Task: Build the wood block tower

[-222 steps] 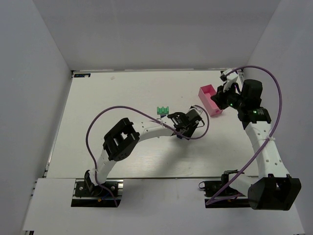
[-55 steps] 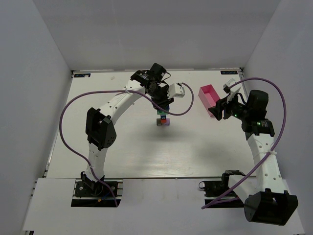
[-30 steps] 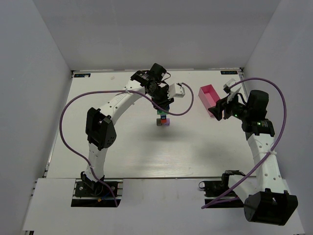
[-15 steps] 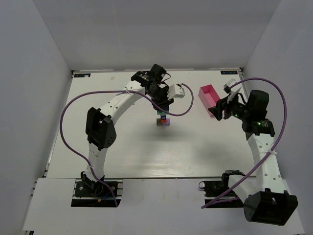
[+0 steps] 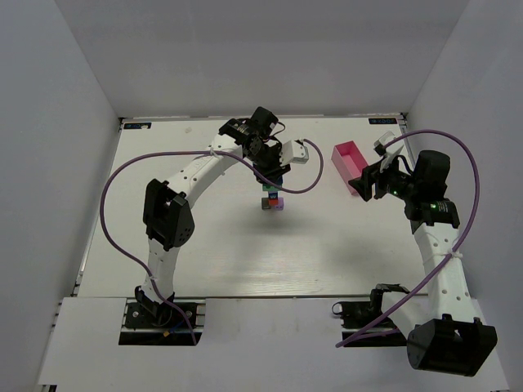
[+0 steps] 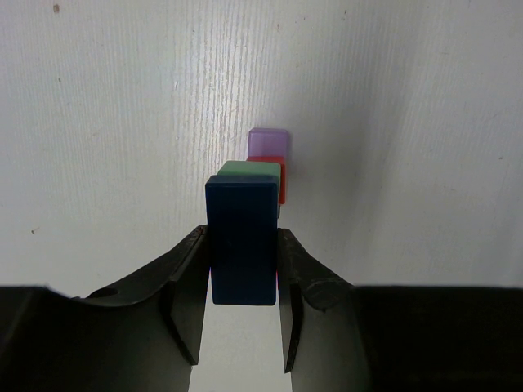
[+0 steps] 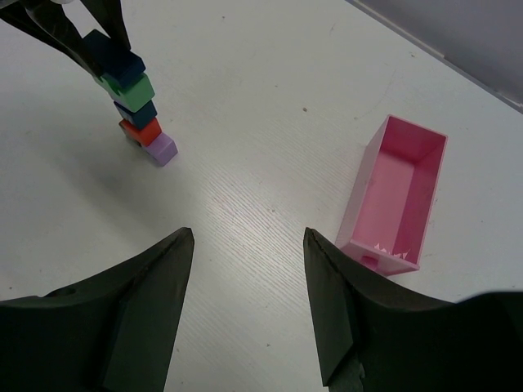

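The tower [image 7: 137, 114] stands mid-table, stacked from a lilac block [image 7: 163, 149] at the bottom through red, blue and green. A dark blue block [image 6: 241, 245] sits on top of it. My left gripper [image 6: 241, 238] is shut on that dark blue block from above, and the green block [image 6: 249, 170] shows just under it. From above, the left gripper [image 5: 274, 175] hangs over the tower [image 5: 272, 201]. My right gripper [image 7: 248, 233] is open and holds nothing. It hovers by the pink tray, right gripper [image 5: 368, 184].
A pink rectangular tray [image 7: 359, 196] lies to the right of the tower, pink tray [image 5: 343, 157], with no blocks in it. The left arm's purple cable [image 5: 315, 175] loops beside the tower. White walls close in the table on three sides.
Nothing has moved over the last two seconds. In the oldest frame the left arm was low at mid-table; it now reaches over the tower.
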`<action>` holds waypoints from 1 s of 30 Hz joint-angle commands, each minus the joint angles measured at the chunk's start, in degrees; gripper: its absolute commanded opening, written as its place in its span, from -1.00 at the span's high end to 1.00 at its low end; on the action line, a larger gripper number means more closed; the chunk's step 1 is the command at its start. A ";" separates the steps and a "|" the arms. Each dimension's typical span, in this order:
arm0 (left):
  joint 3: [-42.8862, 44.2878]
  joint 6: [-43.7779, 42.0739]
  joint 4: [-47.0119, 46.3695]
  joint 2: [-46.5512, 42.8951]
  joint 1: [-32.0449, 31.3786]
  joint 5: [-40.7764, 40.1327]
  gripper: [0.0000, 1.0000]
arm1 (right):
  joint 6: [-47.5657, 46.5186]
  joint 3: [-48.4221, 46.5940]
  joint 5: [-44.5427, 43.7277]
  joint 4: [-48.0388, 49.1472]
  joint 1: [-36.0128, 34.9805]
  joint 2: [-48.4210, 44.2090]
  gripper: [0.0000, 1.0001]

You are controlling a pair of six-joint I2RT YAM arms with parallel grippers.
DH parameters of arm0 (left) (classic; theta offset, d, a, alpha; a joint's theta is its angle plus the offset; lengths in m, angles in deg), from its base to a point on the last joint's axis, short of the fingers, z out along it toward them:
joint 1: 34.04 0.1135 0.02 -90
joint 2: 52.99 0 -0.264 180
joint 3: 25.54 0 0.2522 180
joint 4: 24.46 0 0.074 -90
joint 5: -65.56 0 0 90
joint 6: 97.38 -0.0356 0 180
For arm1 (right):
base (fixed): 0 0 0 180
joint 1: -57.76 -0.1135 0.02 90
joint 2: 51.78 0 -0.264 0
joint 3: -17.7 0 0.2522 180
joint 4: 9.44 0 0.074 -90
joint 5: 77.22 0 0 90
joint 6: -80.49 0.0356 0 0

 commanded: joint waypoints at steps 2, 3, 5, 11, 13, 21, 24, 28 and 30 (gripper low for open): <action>-0.49 -0.03 -0.56 -2.19 0.37 0.75 0.38 | -0.22 0.10 1.27 0.23 0.43 -0.38 -0.25; -0.49 -0.03 -0.56 -2.19 0.37 0.75 0.36 | -0.22 0.10 1.36 0.23 0.43 -0.55 -0.25; -0.49 -0.03 -0.56 -2.19 0.37 0.75 0.36 | -0.22 0.10 1.27 0.14 0.43 -0.29 -0.25; -0.49 -0.03 -0.56 -2.19 0.37 0.75 0.33 | -0.31 0.10 1.27 0.23 0.52 -0.29 -0.25; -0.49 -0.03 -0.56 -2.19 0.37 0.75 0.33 | -0.13 0.01 1.27 0.23 0.61 -0.46 -0.25; -0.49 -0.03 -0.56 -2.19 0.37 0.75 0.29 | -0.22 0.01 1.36 0.23 0.61 -0.55 -0.25; -0.49 -0.03 -0.56 -2.19 0.37 0.75 0.29 | -0.13 -0.08 1.27 0.32 0.61 -0.47 -0.25; -0.49 -0.03 -0.56 -2.19 0.37 0.75 0.29 | -0.13 0.01 1.36 0.05 0.61 -0.47 -0.25; -0.49 -0.03 -0.56 -2.19 0.37 0.75 0.26 | -0.13 0.01 1.36 0.14 0.61 -0.55 -0.25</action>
